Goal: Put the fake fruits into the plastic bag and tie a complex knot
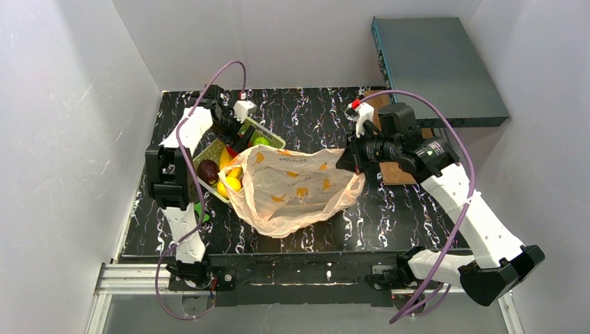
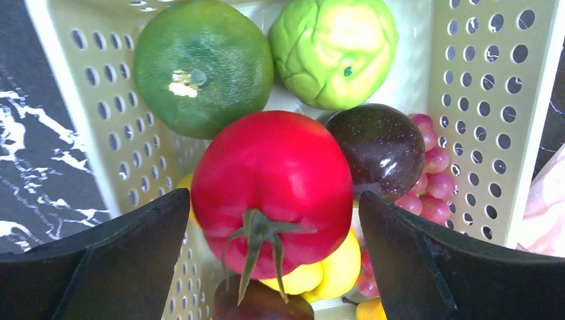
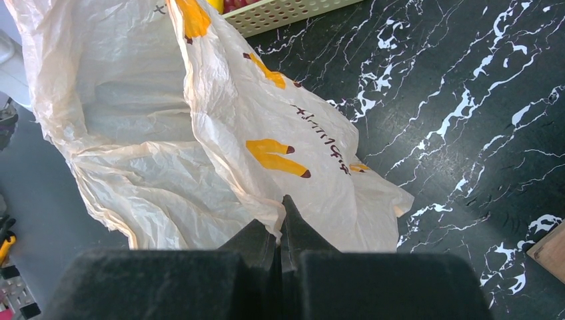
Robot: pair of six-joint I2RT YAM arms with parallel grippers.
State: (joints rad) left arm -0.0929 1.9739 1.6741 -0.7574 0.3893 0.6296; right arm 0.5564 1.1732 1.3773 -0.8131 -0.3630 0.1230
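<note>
The fake fruits lie piled in a light green slotted basket point(image 2: 480, 100) left of the bag. My left gripper point(image 2: 273, 197) hangs open just above them, its fingers on either side of the red fruit point(image 2: 273, 173), apart from it. Round it lie a dark green lime point(image 2: 200, 67), a pale green lumpy fruit point(image 2: 333, 50), a dark plum point(image 2: 383, 150), red grapes point(image 2: 430, 180) and yellow fruit point(image 2: 333, 267). The plastic bag point(image 1: 296, 188) is held up open mid-table. My right gripper point(image 3: 283, 220) is shut on a fold of the bag's edge point(image 3: 166, 120). No knot is in view.
A grey box point(image 1: 438, 69) stands on a raised spot at the back right. A wooden board point(image 1: 393, 170) lies under my right wrist. White walls close in the black marbled table point(image 1: 417, 209) on three sides. The basket point(image 1: 273, 136) touches the bag's left side.
</note>
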